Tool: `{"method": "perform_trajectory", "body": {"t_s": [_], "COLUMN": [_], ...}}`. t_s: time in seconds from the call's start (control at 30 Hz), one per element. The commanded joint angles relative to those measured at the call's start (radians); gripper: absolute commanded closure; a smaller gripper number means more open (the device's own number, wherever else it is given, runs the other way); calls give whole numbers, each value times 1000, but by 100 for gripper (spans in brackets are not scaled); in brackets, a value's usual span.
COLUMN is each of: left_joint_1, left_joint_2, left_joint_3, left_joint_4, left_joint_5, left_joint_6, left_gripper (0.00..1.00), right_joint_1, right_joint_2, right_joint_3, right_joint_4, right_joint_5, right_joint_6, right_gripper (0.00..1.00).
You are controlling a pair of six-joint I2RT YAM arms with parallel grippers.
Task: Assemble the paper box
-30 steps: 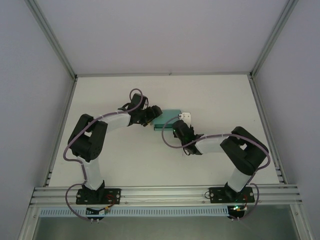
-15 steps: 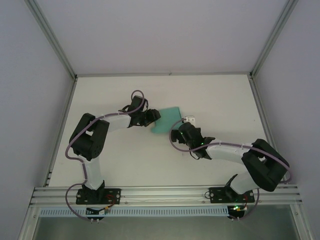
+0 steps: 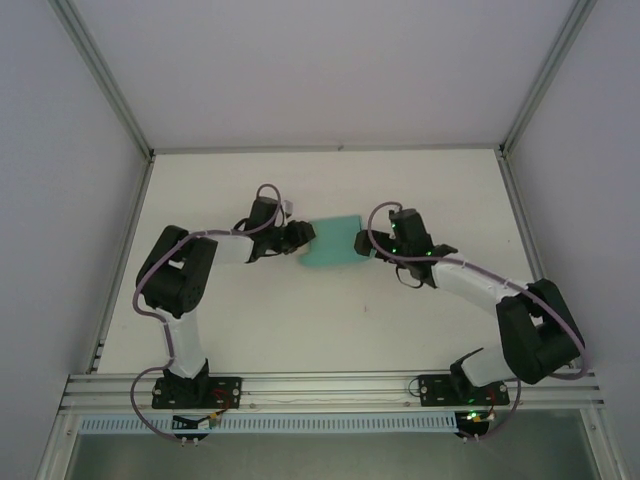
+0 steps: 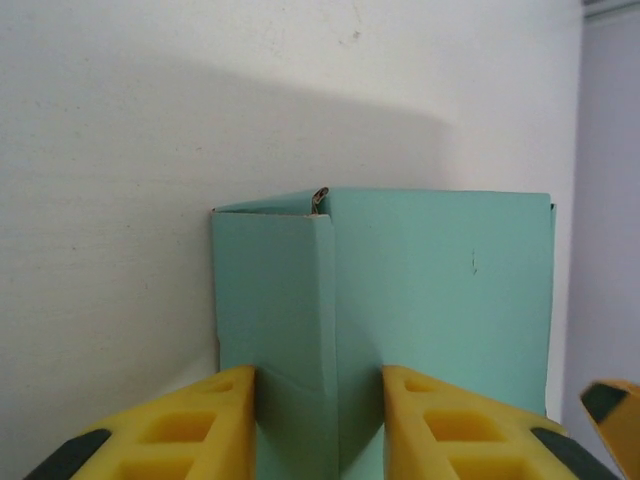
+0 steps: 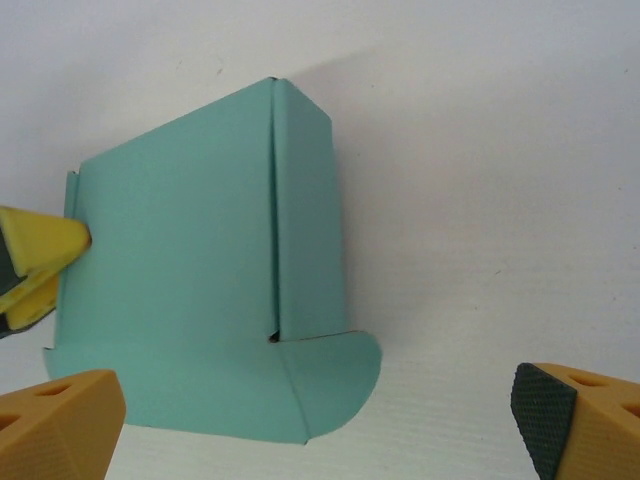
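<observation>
The teal paper box (image 3: 335, 242) lies mid-table, partly folded. In the left wrist view its creased corner (image 4: 330, 300) runs up between my yellow fingers, and both press against the card. My left gripper (image 3: 303, 237) (image 4: 318, 430) is shut on the box's left end. My right gripper (image 3: 374, 244) (image 5: 318, 425) stands wide open at the box's right end. The box's rounded flap (image 5: 335, 375) lies between its spread fingertips (image 5: 60, 420), untouched. A left finger (image 5: 35, 260) shows at the box's far edge.
The white tabletop (image 3: 300, 320) is bounded by aluminium frame rails (image 3: 330, 385) at the near edge and by posts at the back corners. Grey walls stand on both sides. Both arms reach inward from their bases toward the middle.
My right gripper opened wide and shifted and turned a little at the box's right end. My left gripper closed onto the box's left end. The box shifted slightly and now lies flatter.
</observation>
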Motion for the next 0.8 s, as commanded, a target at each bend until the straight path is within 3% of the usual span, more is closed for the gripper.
{"method": "perform_trajectory", "body": {"t_s": [0.0,0.27,0.5,0.77], "left_joint_1": [32,61,66,68], "left_joint_2": [64,93,104,87], "left_joint_3": [-73,-102,-105,-98], "left_joint_4": [101,148,141,118], "left_joint_5": [98,135,124,119], "left_joint_6": [-45,-50,-45,-22], "left_gripper": [71,75,76,73], "right_joint_1": [-53,-143,-150,-151], "right_joint_2": [60,255,431,494], "right_joint_3": [69,236,345,333], "right_joint_4": [-51,-103,-70,107], "right_joint_5": [-245,-416,-580,-805], "right_joint_6": [13,33,68,156], "right_gripper": [0,0,2,28]}}
